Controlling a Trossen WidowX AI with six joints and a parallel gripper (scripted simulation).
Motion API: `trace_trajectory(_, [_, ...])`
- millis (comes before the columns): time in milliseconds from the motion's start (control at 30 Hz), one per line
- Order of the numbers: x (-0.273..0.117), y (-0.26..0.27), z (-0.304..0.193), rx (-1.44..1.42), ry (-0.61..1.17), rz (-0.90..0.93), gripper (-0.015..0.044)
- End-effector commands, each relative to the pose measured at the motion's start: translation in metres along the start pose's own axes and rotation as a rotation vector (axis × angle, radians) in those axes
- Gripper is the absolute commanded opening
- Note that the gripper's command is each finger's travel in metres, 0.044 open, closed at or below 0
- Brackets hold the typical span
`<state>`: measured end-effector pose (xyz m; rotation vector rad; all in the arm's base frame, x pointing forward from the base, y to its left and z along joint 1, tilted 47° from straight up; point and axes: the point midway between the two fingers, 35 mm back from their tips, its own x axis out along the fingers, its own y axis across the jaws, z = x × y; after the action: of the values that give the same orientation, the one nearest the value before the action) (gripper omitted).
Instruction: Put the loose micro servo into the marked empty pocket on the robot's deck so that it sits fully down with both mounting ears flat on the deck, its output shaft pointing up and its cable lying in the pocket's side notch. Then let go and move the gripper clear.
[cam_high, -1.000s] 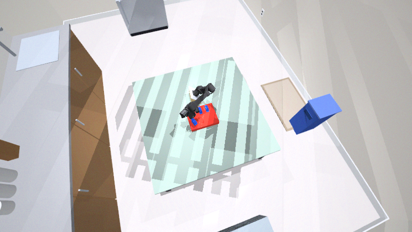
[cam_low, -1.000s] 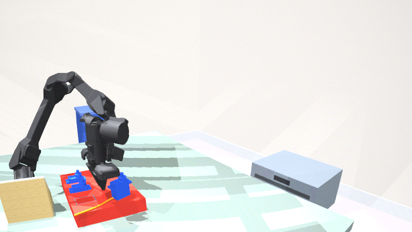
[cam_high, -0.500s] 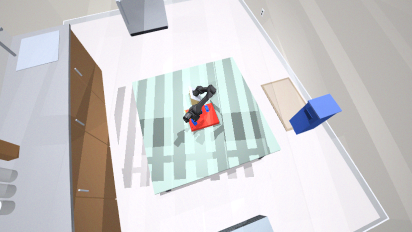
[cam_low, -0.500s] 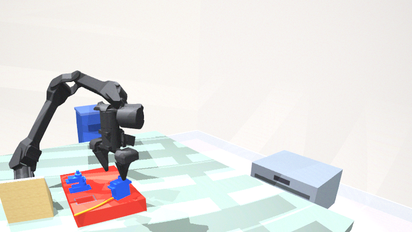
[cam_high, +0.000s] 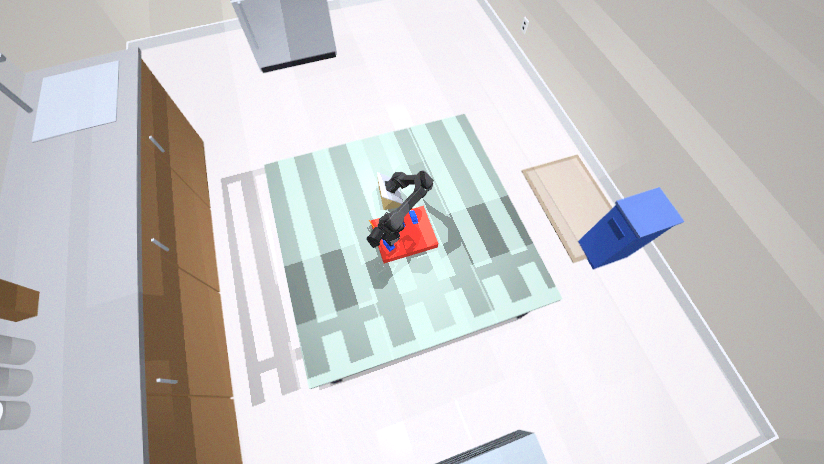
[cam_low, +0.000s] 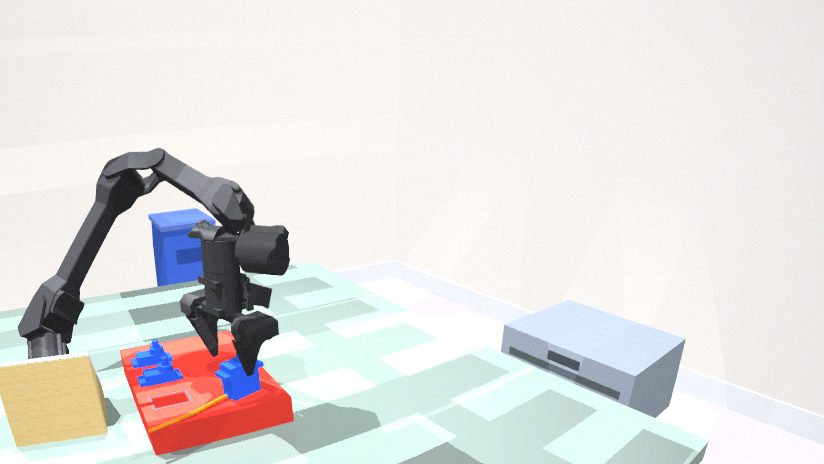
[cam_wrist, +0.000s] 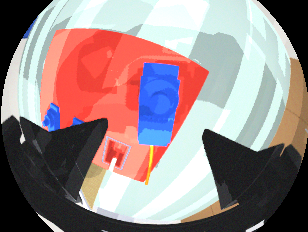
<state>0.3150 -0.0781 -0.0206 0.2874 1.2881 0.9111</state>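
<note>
The loose blue micro servo (cam_high: 389, 246) (cam_low: 239, 389) (cam_wrist: 159, 100) stands upright on the red deck (cam_high: 426, 236) (cam_low: 230, 427) (cam_wrist: 75, 65), near one corner and outside the pocket. In the wrist view its round boss faces up. Its orange cable (cam_low: 190, 412) (cam_wrist: 150, 165) runs across the deck past the marked pocket (cam_low: 172, 404) (cam_wrist: 105, 150), which is empty. My gripper (cam_low: 232, 364) (cam_wrist: 156, 129) is wide open and points down just above the servo. Nothing is between the fingers. In the exterior view one finger hides the servo's shaft.
Two seated blue servos (cam_low: 154, 357) (cam_low: 161, 377) stand on the deck beyond the pocket. A wooden block (cam_low: 54, 400) stands by the arm's base, beside the deck. The deck rests on a pale green table (cam_high: 490, 172). A blue bin (cam_high: 631, 227) (cam_low: 175, 247) is farther off.
</note>
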Motion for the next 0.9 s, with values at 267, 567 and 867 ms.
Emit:
trace_trajectory(267, [0.009, 0.001, 0.0, 0.007, -0.003, 0.005, 0.0309])
trace_trajectory(567, [0.009, 0.001, 0.0, 0.007, -0.003, 0.005, 0.0112])
trace_trajectory(867, [-0.006, 0.001, 0.0, 0.007, -0.003, 0.005, 0.0])
